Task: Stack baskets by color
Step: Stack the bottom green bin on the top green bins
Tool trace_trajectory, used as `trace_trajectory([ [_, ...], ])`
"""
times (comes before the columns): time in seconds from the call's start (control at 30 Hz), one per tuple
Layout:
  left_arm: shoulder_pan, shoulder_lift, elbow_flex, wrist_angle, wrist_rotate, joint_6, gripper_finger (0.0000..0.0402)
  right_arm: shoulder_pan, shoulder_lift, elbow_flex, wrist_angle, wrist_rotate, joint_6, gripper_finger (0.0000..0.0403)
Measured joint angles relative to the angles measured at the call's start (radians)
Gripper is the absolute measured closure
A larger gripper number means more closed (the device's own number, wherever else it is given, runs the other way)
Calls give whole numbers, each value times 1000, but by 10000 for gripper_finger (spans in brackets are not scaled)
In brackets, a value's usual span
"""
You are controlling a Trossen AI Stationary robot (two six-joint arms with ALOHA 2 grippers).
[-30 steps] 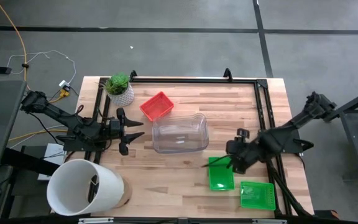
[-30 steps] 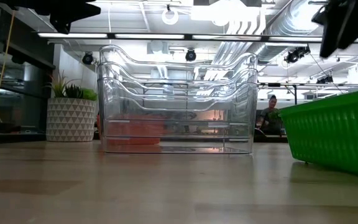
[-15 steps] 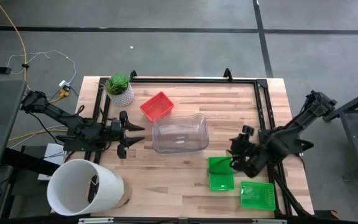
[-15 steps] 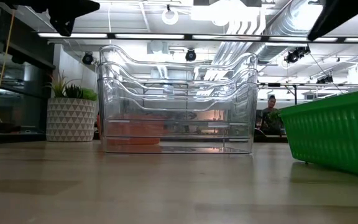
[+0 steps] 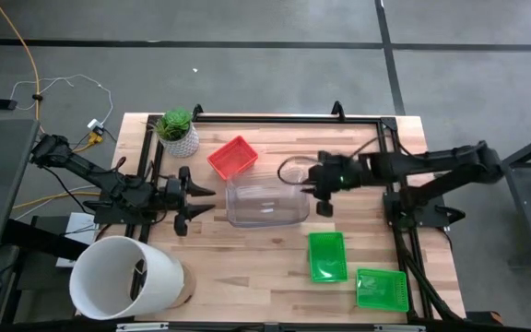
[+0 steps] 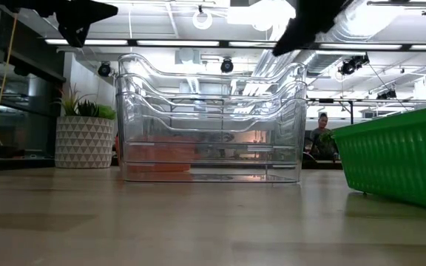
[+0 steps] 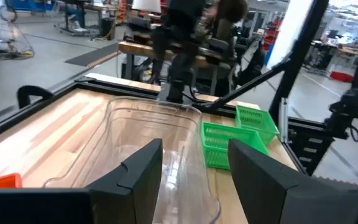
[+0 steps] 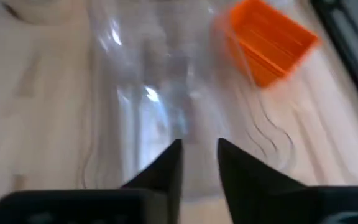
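- The right gripper (image 5: 324, 191) is seen raised over the right end of the clear basket (image 5: 265, 198), near the bench (image 5: 275, 267) middle; its fingers (image 8: 166, 163) are narrowly parted with nothing grasped.
- The left gripper (image 5: 194, 198) is noted just beside the clear basket's left end, its fingers (image 7: 142, 169) spread apart and empty.
- A red basket (image 5: 232, 157) is found just behind the clear basket, near the potted plant (image 5: 177, 131).
- Two green baskets (image 5: 327, 256) (image 5: 381, 288) are placed apart at the front right of the bench.
- A white bucket (image 5: 123, 277) is recorded at the front left corner.
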Motion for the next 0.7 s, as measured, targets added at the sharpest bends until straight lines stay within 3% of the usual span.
trace_trajectory([
  [0.13, 0, 0, 0, -11, 16, 9, 230, -77, -29, -130, 169, -194, -44, 385],
  [0.2, 0, -3, 0, -13, 13, 20, 230, -89, -64, -232, 263, -237, -35, 395],
  [0.37, -7, -23, 0, -4, -52, 86, 230, -90, -183, -500, 700, -231, 0, 388],
  [0.53, -71, -100, 0, -8, -177, 149, 230, -71, -252, -670, 1105, -179, -30, 398],
  [0.7, -156, -144, 0, -11, -245, 206, 230, -4, -258, -696, 1206, -167, -64, 402],
])
